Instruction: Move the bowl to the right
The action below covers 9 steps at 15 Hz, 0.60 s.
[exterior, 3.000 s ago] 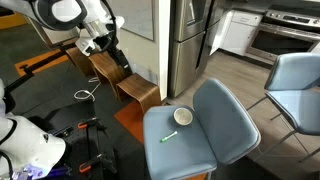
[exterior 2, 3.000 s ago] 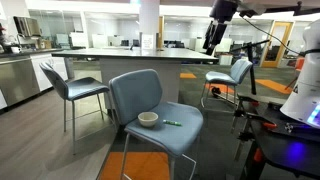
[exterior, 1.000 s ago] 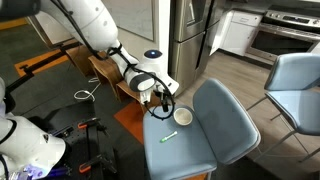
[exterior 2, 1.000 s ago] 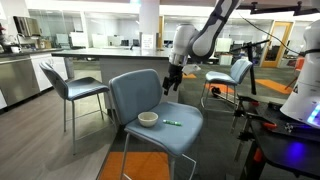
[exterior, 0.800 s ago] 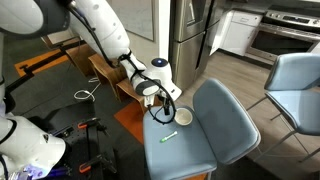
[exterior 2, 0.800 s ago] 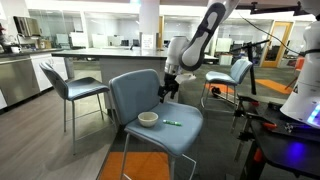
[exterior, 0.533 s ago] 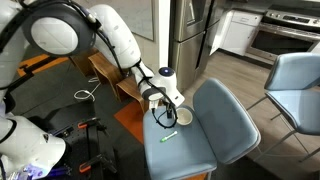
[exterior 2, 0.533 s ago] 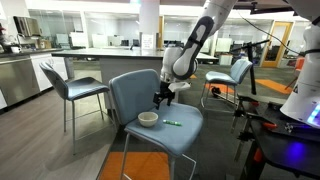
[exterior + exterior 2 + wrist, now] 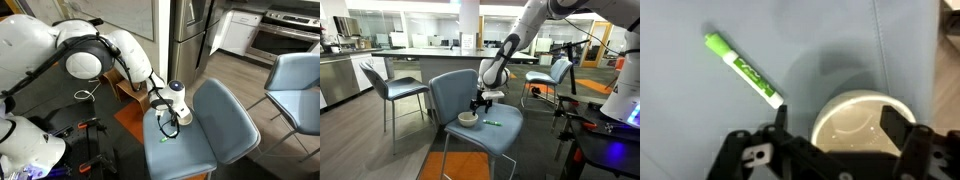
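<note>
On the blue-grey tabletop (image 9: 502,137), really a chair seat, the small cream bowl (image 9: 468,119) is sitting just beside a green marker (image 9: 492,123), exactly where it lay three seconds ago. The robot arm (image 9: 508,48), which was hanging high above then, is now reaching right down onto the bowl. In the wrist view the jaws are hanging spread apart, released, straddling the bowl's rim and gripping nothing. The approach is ending; clamping the rim probably comes next, before any carrying rightward.
</note>
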Each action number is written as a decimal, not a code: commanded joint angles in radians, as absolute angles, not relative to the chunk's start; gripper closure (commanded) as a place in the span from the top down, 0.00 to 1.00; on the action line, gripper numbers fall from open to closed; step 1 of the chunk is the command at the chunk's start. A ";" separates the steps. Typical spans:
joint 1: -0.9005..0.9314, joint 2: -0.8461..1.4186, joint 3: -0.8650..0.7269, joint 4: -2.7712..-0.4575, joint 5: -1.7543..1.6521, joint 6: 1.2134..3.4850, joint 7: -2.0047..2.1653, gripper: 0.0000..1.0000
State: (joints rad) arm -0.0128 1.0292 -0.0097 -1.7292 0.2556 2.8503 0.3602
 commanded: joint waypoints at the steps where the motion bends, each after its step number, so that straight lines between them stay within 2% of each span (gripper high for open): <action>1: -0.056 1.098 0.024 -1.624 0.312 2.775 0.364 1.00; 8: -0.106 1.210 0.066 -1.471 0.386 2.707 0.377 1.00; 9: -0.108 1.225 0.066 -1.452 0.395 2.688 0.380 0.89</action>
State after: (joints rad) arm -0.0917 1.1818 0.0511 -1.5243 0.3628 2.7600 0.3607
